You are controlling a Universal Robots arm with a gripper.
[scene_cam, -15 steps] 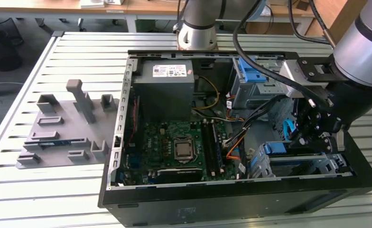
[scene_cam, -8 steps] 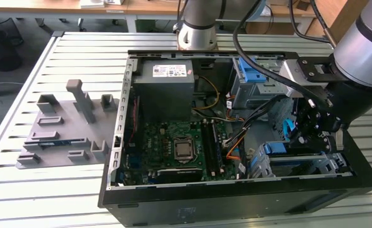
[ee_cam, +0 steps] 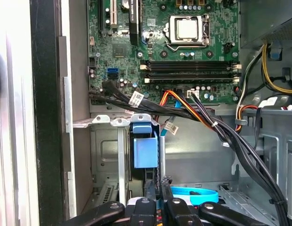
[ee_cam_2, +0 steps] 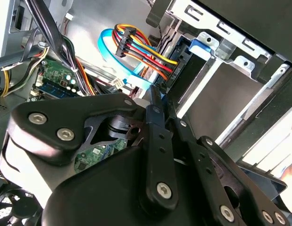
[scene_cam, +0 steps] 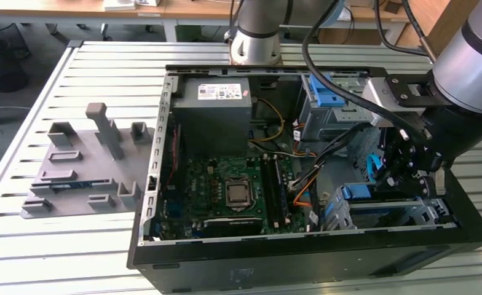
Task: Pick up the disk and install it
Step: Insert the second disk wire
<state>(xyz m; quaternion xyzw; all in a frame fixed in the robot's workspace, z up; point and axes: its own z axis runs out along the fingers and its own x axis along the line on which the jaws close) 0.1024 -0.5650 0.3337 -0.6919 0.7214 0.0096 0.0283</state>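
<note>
The disk [ee_cam: 146, 153] stands edge-on in the metal drive cage [ee_cam: 106, 155] inside the open computer case, its blue bracket facing the camera. In the exterior view the disk [scene_cam: 361, 192] sits in the cage at the case's front corner, on the exterior view's right. My gripper [ee_cam: 160, 186] hangs at the disk's near edge with its black fingers [ee_cam: 173, 207] closed on it. In the second wrist view the gripper [ee_cam_2: 154, 94] narrows to a point close to the cage opening. From outside, the gripper [scene_cam: 395, 183] reaches down into the case.
A motherboard [scene_cam: 233, 190] and a grey power-supply box [scene_cam: 216, 101] fill the case's left half. Black and coloured cables [ee_cam: 207, 117] cross near the cage; a blue flat cable [ee_cam: 193, 195] loops by the fingers. A grey fixture [scene_cam: 85, 166] lies on the slatted table.
</note>
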